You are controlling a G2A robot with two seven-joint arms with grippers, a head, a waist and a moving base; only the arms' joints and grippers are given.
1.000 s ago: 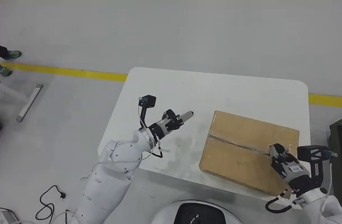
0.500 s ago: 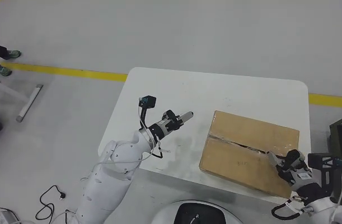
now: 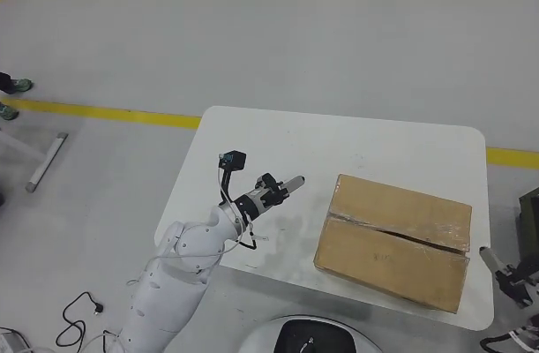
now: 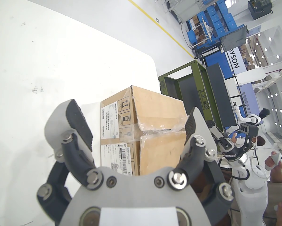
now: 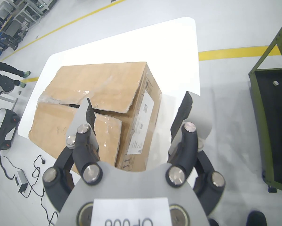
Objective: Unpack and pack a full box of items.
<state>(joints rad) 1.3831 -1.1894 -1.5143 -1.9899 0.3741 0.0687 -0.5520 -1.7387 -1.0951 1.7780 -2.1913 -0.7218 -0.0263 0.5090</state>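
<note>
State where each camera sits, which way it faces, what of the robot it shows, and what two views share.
Top view: above the arms, looking down at the table and cardboard box; left gripper and right gripper show.
Left wrist view: on that wrist, facing across the table to the box's labelled end; open left gripper shows.
Right wrist view: on that wrist, looking down on the box's top; open right gripper shows.
Both wrist views show the box from opposite ends.
</note>
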